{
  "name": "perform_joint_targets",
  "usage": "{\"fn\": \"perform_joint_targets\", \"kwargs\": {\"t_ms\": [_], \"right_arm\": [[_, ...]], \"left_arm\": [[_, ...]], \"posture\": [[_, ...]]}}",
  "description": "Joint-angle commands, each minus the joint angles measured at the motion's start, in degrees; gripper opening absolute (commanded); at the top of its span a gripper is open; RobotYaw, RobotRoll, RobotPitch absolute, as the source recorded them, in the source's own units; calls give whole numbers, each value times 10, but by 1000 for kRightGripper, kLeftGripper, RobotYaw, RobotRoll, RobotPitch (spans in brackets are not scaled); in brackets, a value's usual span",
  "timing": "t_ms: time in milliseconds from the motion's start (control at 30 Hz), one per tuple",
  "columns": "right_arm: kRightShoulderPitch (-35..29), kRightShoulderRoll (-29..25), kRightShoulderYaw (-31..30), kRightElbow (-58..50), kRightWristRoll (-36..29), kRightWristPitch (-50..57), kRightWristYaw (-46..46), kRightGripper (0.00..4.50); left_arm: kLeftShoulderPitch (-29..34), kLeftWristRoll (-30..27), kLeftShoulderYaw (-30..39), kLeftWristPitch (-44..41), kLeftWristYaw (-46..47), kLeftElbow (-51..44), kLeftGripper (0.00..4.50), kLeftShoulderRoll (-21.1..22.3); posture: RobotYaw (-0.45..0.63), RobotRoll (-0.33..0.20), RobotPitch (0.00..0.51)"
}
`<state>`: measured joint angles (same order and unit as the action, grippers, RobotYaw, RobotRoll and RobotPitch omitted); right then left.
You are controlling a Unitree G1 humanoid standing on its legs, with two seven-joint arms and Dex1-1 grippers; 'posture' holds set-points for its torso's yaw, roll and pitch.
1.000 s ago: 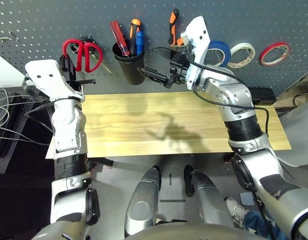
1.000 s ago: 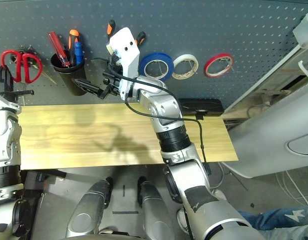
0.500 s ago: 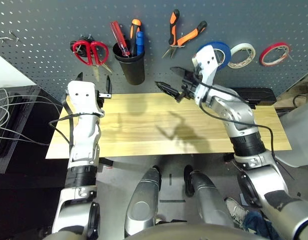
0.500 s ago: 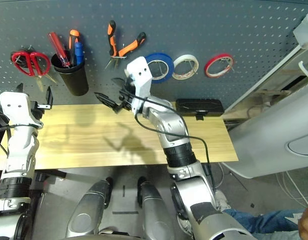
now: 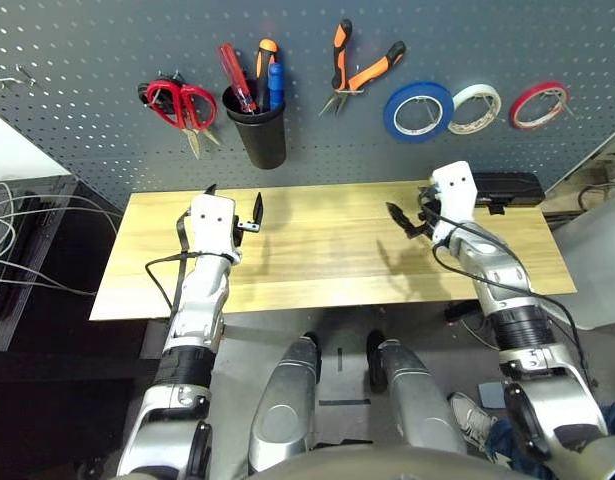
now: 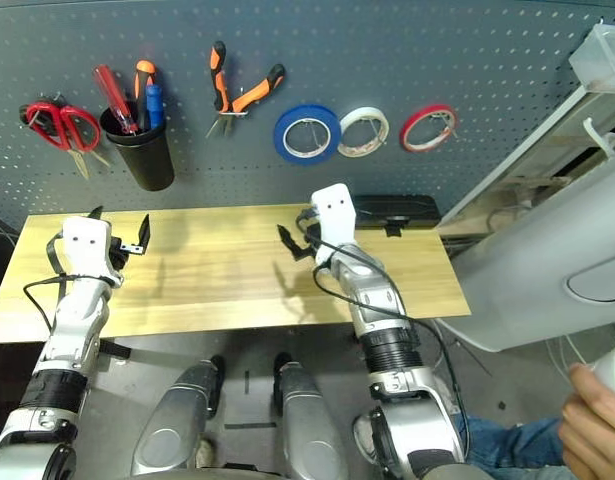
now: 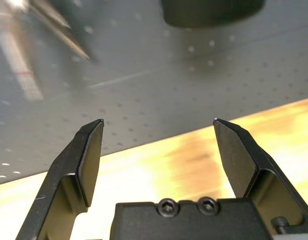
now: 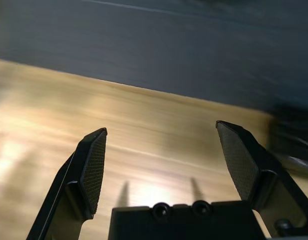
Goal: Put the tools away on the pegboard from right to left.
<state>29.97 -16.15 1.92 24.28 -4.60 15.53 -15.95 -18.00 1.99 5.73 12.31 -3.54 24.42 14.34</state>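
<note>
On the pegboard (image 5: 87, 90) you could see the tools hanging in a row. Furthest left hung the red scissors (image 5: 177, 103), with the blades pointing down. Next to them was a black cup (image 5: 257, 130) fixed to the board. A red screwdriver (image 5: 233, 72), an orange screwdriver (image 5: 264, 62) and the slim blue screwdriver (image 5: 276, 83) stood in that cup. Right of the cup hung the orange and black pliers (image 5: 357, 68), with the handles spread apart. Then came the blue tape (image 5: 417, 110), the white tape (image 5: 474, 108) and the red tape (image 5: 539, 105), side by side.

Below the board was the wooden tabletop (image 5: 327, 250). Your left pincer (image 5: 233, 205) was low over the left part of the tabletop. Its two black fingers (image 7: 86, 160) stood wide apart and held nothing. Your right pincer (image 5: 408, 218) was low over the right part of the tabletop. Its fingers (image 8: 91, 170) were wide apart too and held nothing. A flat black box (image 5: 507, 188) lay at the back edge of the tabletop, just beside the right arm. At the far right a person's hand (image 6: 597, 430) showed by the picture's edge.
</note>
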Motion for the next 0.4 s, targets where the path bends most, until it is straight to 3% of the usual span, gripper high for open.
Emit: {"fn": "perform_joint_targets", "kwargs": {"t_ms": [33, 400], "right_arm": [[18, -11, 35, 56, -3, -11, 27, 4500], [96, -41, 61, 230, -2, -88, 2, 4500]], "left_arm": [[-7, 0, -10, -14, -6, 28, 4472, -12], [-59, 2, -14, -64, 10, 106, 4472, -34]], "posture": [[52, 0, 285], [91, 0, 266]]}}
